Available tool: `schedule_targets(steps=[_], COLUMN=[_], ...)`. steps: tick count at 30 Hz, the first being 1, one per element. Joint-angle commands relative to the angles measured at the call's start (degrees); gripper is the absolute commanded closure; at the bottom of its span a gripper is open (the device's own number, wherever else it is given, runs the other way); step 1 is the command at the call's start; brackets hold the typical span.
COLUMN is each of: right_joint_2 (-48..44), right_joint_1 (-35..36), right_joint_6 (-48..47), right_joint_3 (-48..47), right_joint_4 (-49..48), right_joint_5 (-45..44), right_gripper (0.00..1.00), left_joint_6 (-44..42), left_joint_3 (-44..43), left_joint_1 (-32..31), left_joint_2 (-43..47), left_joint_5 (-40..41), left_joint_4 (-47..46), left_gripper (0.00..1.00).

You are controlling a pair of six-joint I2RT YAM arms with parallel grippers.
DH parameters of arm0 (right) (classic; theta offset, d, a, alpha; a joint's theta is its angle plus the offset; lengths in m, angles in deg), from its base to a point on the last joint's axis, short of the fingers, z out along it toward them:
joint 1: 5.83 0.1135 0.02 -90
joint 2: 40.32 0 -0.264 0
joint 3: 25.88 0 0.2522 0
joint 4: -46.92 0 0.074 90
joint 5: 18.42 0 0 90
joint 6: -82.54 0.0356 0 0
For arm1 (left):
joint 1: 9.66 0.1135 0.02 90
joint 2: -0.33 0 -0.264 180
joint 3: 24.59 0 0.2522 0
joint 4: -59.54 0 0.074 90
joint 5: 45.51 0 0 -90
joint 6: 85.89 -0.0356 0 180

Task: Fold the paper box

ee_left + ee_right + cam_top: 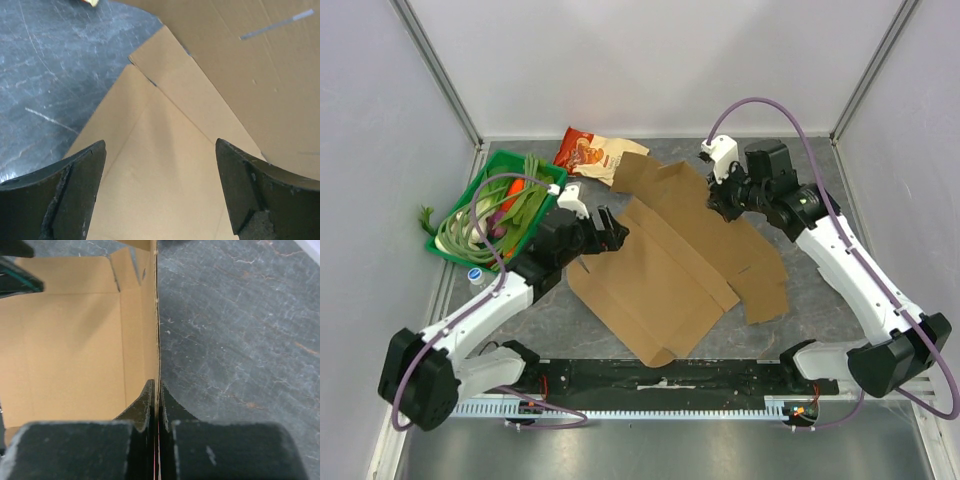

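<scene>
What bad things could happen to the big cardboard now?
1. The right tool pinches only a thin edge of the flat brown cardboard box cutout; it could slip off or crease it wrongly.
2. The left tool is open and holds nothing, so the sheet might slide on the grey table when pulled.
3. The cream-and-red snack bag lies beside the far flap and could get shoved.

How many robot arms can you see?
2. The left arm reaches from the near left, left end effector open over the paper box. The right arm reaches from the near right, right end effector pinching the box's far edge. None seem hidden.
</scene>
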State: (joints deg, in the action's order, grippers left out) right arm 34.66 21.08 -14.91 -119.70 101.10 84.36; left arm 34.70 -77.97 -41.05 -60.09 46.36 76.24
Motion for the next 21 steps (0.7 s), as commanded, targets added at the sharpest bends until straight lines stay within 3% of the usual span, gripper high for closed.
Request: schedule_targets(steps=[1, 6, 13, 21], right_joint_2=[-0.5, 0.1, 2.6, 3.7], right_joint_1=[-1.3, -4.6, -9.6, -11.3], right_joint_6=[4.7, 7.4, 9.8, 10.5], right_joint_3=[-2.3, -2.1, -4.8, -6.2], right_joint_4=[0.1, 0.6, 2.6, 2.4], right_joint_5=[7.3, 12.2, 17.5, 22.2], right_gripper=[1.0, 1.0, 1.0, 1.0], left_joint_6=[0.4, 1.5, 6.8, -2.0], left_joint_3=[1.1, 3.9, 4.5, -3.3], left_joint_1=[3.5, 8.2, 9.2, 9.2], left_joint_2=[-4.6, -6.5, -8.5, -17.7], left_joint_5=[-4.0, -9.8, -14.0, -17.9], left_joint_4=[-16.0, -22.5, -28.2, -30.6], left_gripper=[0.03, 0.02, 0.0, 0.03])
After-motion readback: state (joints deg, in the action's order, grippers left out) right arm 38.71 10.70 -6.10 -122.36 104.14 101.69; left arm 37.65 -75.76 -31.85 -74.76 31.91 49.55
